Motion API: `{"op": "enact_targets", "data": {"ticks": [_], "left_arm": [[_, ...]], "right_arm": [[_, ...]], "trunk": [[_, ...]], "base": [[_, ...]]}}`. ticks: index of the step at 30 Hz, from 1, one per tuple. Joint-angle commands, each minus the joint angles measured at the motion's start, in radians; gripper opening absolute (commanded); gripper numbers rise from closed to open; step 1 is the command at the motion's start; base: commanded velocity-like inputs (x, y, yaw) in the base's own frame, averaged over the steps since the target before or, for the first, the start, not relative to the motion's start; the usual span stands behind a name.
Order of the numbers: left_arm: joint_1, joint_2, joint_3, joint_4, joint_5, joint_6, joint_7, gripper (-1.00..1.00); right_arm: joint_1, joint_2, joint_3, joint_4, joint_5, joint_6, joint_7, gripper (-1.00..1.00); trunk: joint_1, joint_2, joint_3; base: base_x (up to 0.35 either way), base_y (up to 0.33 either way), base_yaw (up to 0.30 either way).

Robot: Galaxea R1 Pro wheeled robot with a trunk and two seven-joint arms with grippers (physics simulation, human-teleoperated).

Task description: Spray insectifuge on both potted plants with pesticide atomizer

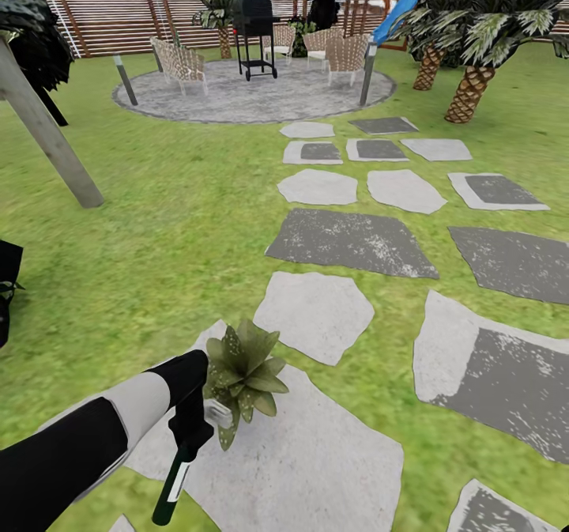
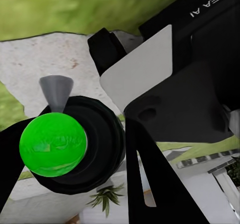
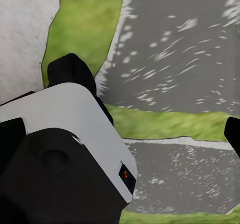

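Observation:
My left gripper (image 1: 192, 429) is shut on the pesticide atomizer (image 1: 171, 486), a dark green bottle with a white label that hangs tilted below the hand. Its pale trigger head (image 1: 220, 415) sits right against a potted plant (image 1: 242, 372), a low rosette of olive-green leaves on a pale stepping stone (image 1: 316, 461). The left wrist view looks at the end of the bottle (image 2: 52, 144) as a bright green disc between dark fingers, with a small plant (image 2: 106, 196) beyond it. My right gripper (image 3: 150, 104) is open over grey stones and grass, holding nothing.
Grey stepping stones (image 1: 352, 239) lead across the lawn to a round paved patio (image 1: 253, 93) with chairs and a black grill (image 1: 254, 34). A slanted wooden post (image 1: 47, 133) stands at the left, palm trees (image 1: 474, 81) at the right, and a slatted fence (image 1: 118, 22) behind.

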Motion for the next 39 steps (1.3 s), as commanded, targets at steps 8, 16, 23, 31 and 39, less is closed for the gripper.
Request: {"op": "enact_targets", "data": {"ticks": [8,16,23,31,39], "left_arm": [[0.0,-0.001,0.004,-0.001,-0.011,0.005,-0.009,-1.0],[0.0,-0.001,0.004,-0.001,-0.006,0.005,-0.01,-1.0],[0.001,-0.001,0.005,0.001,-0.005,0.005,-0.01,-1.0],[0.037,0.0,0.005,0.003,-0.004,0.005,-0.01,-1.0],[0.043,0.0,0.006,0.003,-0.003,0.005,-0.011,-1.0]], "right_arm": [[-0.001,0.0,-0.002,-0.001,0.01,0.002,0.011,1.0],[-0.001,0.0,-0.002,-0.001,0.011,0.002,0.011,1.0],[-0.001,0.0,-0.002,-0.001,0.011,0.002,0.01,1.0],[-0.001,0.0,-0.001,-0.001,0.011,0.002,0.008,1.0],[-0.001,0.0,-0.001,-0.001,0.012,0.002,0.006,1.0]], "trunk": [[-0.031,0.056,0.032],[-0.062,0.112,0.07],[-0.088,0.161,0.103],[-0.119,0.217,0.14],[-0.138,0.252,0.167]], "base": [[0.0,0.0,0.0],[0.0,0.0,0.0],[0.0,0.0,0.0],[0.0,0.0,0.0],[0.0,0.0,0.0]]}}
